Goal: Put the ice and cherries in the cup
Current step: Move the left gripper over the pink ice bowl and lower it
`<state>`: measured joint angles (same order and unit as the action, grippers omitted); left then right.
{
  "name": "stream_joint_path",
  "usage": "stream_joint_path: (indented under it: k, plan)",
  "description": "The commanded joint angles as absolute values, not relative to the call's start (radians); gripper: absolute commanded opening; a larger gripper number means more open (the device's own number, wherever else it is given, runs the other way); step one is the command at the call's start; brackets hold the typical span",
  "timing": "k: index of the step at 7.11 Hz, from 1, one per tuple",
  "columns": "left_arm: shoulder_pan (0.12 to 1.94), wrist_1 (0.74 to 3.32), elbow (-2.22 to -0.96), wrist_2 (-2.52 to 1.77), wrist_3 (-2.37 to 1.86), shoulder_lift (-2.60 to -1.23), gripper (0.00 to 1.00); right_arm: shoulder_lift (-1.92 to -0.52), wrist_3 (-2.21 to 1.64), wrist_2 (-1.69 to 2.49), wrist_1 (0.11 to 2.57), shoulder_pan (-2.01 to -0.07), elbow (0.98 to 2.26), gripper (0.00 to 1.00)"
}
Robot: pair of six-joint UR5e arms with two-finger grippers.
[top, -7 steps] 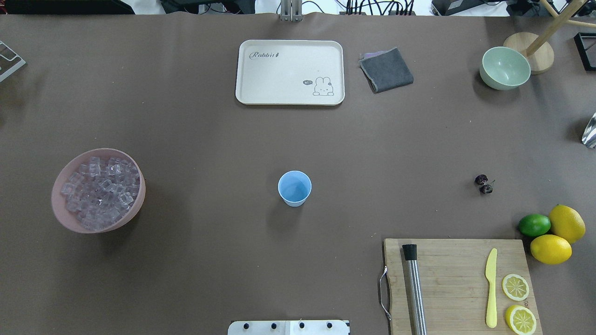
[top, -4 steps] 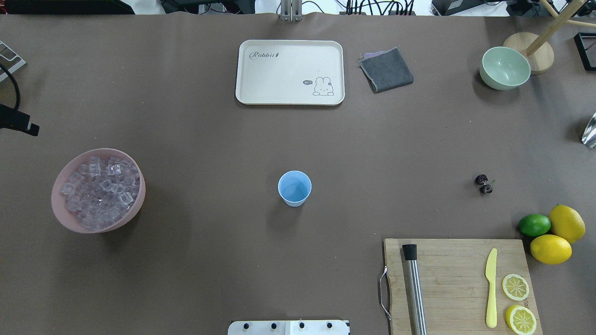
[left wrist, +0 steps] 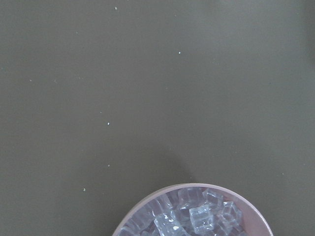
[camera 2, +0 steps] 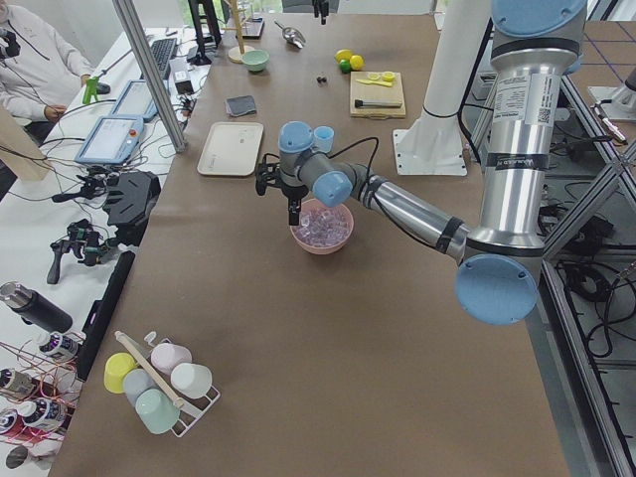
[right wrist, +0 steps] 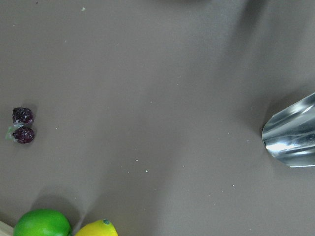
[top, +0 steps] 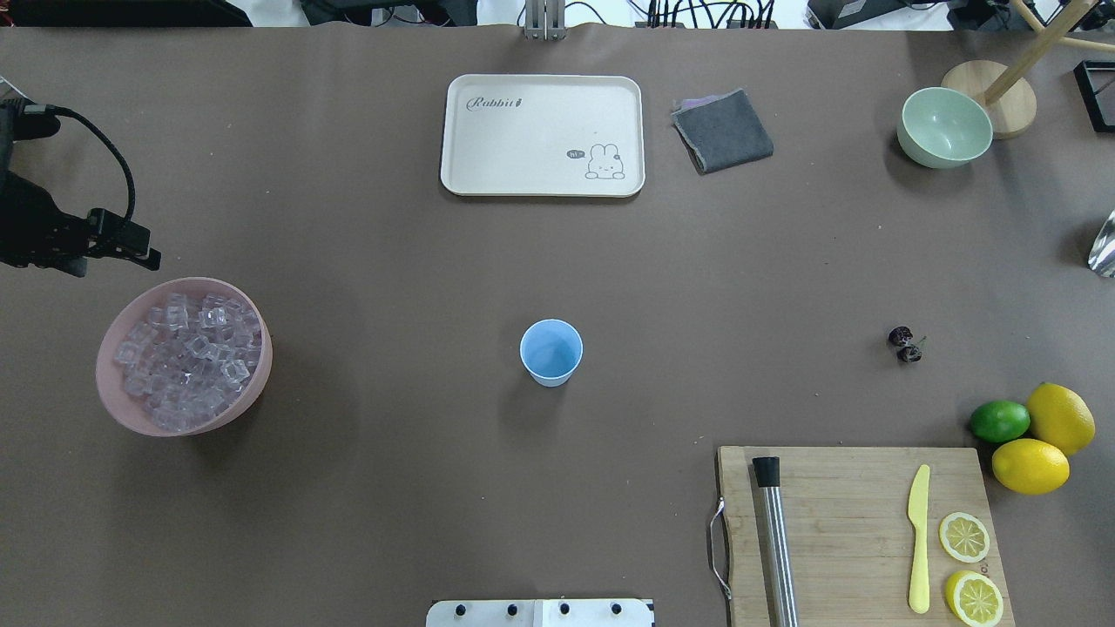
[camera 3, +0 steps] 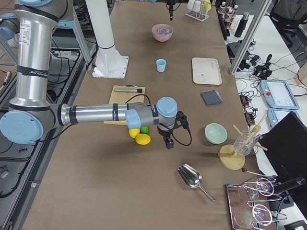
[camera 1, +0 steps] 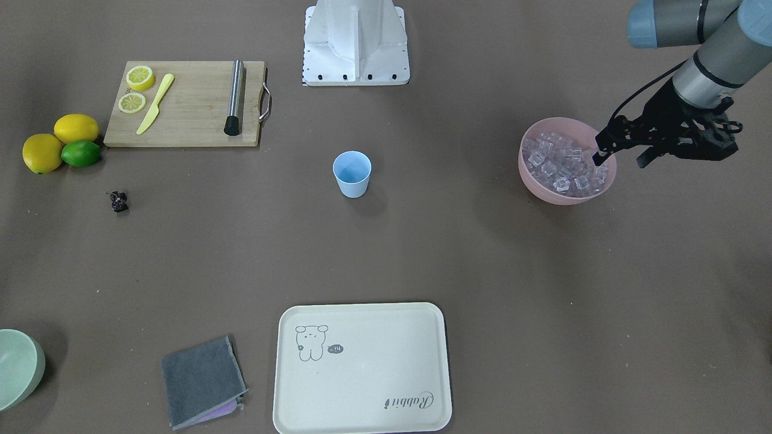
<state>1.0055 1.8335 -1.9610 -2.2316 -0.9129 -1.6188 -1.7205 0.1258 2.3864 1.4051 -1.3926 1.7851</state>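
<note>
Masking pink bowl (camera 1: 564,194) rim: left gripper (camera 1: 619,161).

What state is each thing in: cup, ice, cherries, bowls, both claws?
cup: upright, empty.
ice: heaped in the pink bowl.
cherries: lying on the table, outside the cup.
green bowl: upright, empty.
left claw: open, empty, near the pink bowl.
right claw: cannot tell whether open or shut.

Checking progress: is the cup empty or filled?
Empty: the cup shows its bare bottom; ice lies in the pink bowl, cherries on the table.
</note>
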Motion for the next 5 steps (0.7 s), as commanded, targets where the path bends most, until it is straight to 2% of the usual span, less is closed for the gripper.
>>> stream_joint_path:
  k: [1, 3, 5]
  plan:
    - [0.947, 1.832, -1.956, -2.184, -0.988, -1.600, 0.98, -1.721, 0.126, 2.387, 1.405, -1.391, 1.784, 1.00]
    - [0.902, 1.832, -1.934, -2.162, -1.014, -1.609, 0.98, -1.721, 0.126, 2.385, 1.405, -1.390, 1.783, 1.00]
    - [0.884, 1.830, -1.930, -2.138, -1.043, -1.620, 0.92, -1.721, 0.126, 2.385, 1.405, -1.384, 1.776, 1.00]
